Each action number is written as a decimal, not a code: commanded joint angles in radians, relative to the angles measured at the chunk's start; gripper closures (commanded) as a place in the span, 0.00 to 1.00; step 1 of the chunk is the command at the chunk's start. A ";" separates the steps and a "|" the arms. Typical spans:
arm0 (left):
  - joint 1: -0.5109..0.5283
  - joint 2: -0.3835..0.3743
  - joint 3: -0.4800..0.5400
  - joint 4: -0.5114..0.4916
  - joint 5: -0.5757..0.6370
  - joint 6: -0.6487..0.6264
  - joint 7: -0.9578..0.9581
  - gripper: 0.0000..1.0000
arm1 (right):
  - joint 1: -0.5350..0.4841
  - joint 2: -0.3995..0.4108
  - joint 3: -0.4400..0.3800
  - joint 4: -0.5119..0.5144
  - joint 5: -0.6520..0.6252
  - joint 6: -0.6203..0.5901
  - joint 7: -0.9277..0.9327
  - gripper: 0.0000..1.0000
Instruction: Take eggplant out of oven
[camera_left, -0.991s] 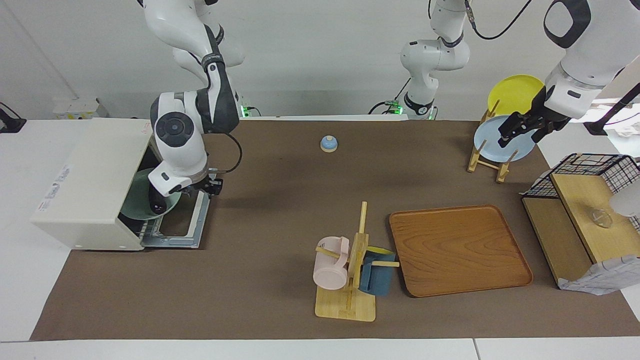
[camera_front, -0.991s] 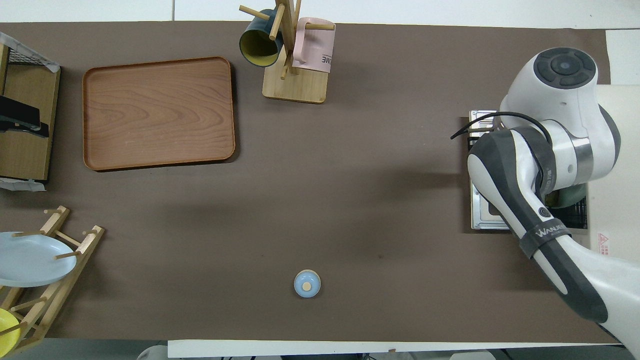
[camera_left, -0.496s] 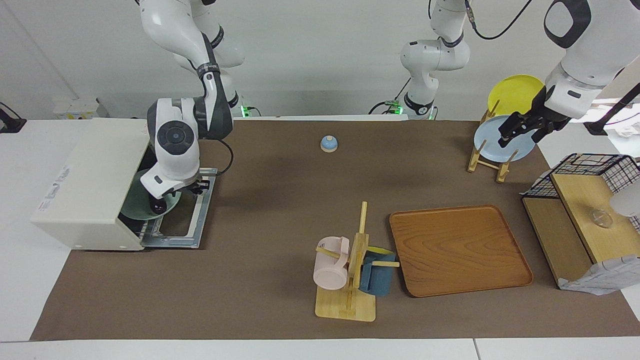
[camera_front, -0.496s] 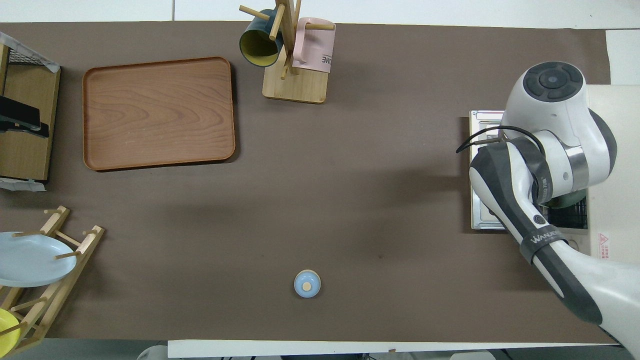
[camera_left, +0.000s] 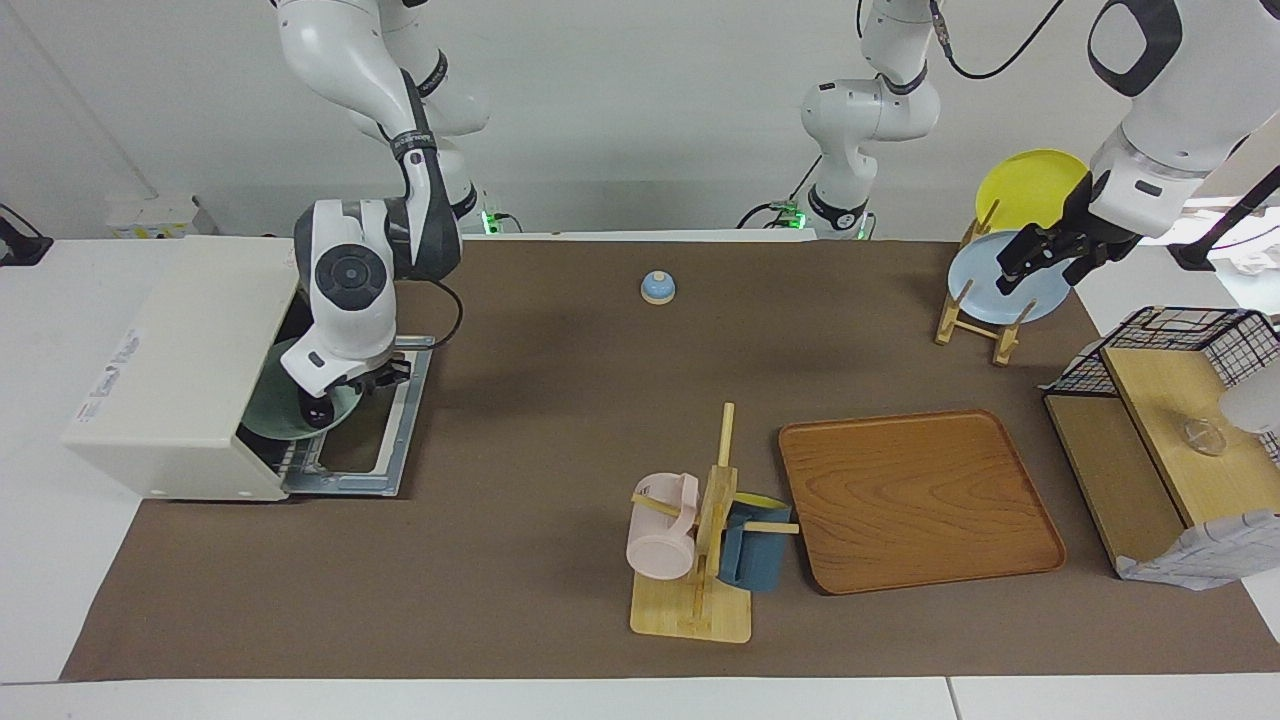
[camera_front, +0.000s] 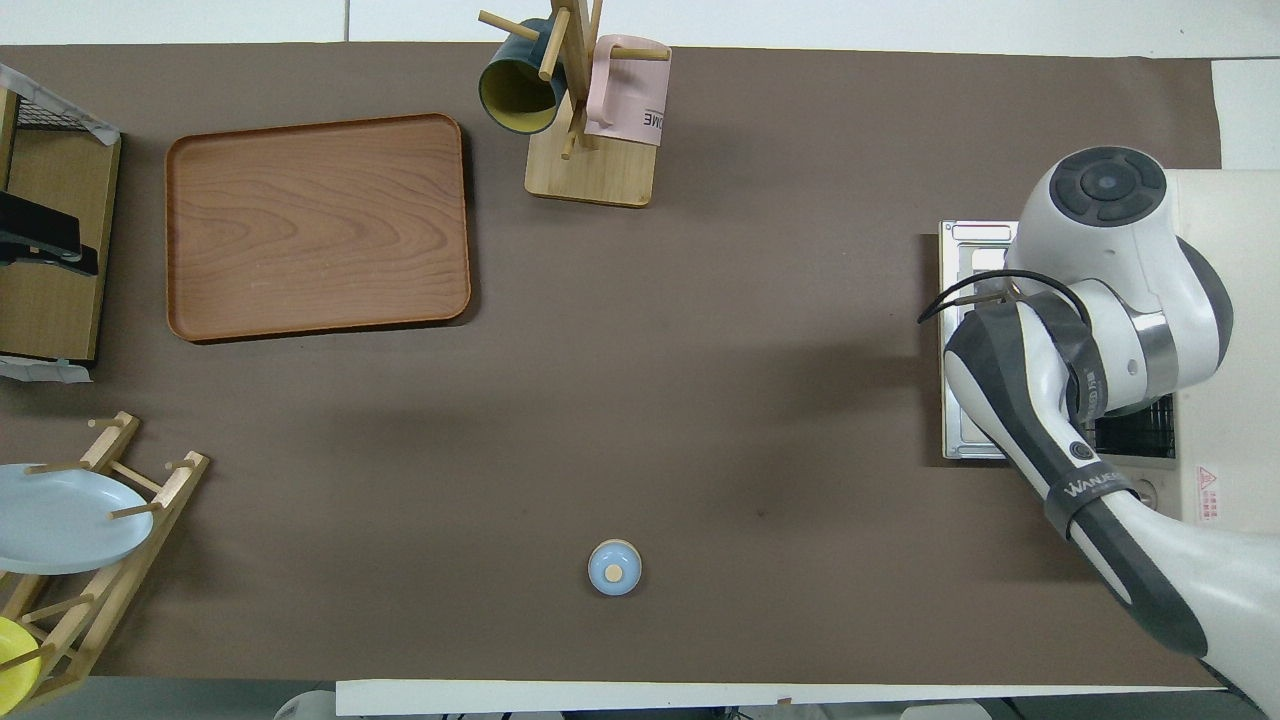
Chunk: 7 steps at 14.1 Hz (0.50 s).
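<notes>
The cream-white oven (camera_left: 190, 350) stands at the right arm's end of the table with its door (camera_left: 385, 440) folded down flat. A green plate (camera_left: 262, 408) lies on the rack in the oven's mouth. The dark eggplant (camera_left: 319, 410) lies on that plate, and only its end shows below my right hand. My right gripper (camera_left: 338, 392) is over the plate at the oven's mouth, right above the eggplant. I cannot tell whether it touches the eggplant. In the overhead view the right arm covers the oven's (camera_front: 1235, 260) mouth. My left gripper (camera_left: 1040, 262) waits open over the plate rack.
A mug tree (camera_left: 700, 530) with a pink and a blue mug and a wooden tray (camera_left: 920, 500) stand at mid-table, farther from the robots. A small blue bell (camera_left: 657, 288) is near the robots. A plate rack (camera_left: 975, 320) and a shelf with a wire basket (camera_left: 1170, 420) are at the left arm's end.
My right arm's wrist has swung toward the oven and its hand has moved in over the green plate. The eggplant has stayed in place. The left arm has not moved.
</notes>
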 joint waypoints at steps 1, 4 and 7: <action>0.001 -0.020 -0.001 -0.016 0.001 -0.011 0.001 0.00 | 0.083 -0.015 0.010 0.029 -0.042 -0.055 -0.010 1.00; -0.014 -0.020 -0.006 -0.016 0.001 -0.005 0.003 0.00 | 0.285 0.100 0.013 0.252 -0.011 -0.232 0.151 1.00; 0.013 -0.020 -0.001 -0.019 0.001 -0.005 -0.007 0.00 | 0.476 0.325 0.013 0.591 0.119 -0.378 0.353 1.00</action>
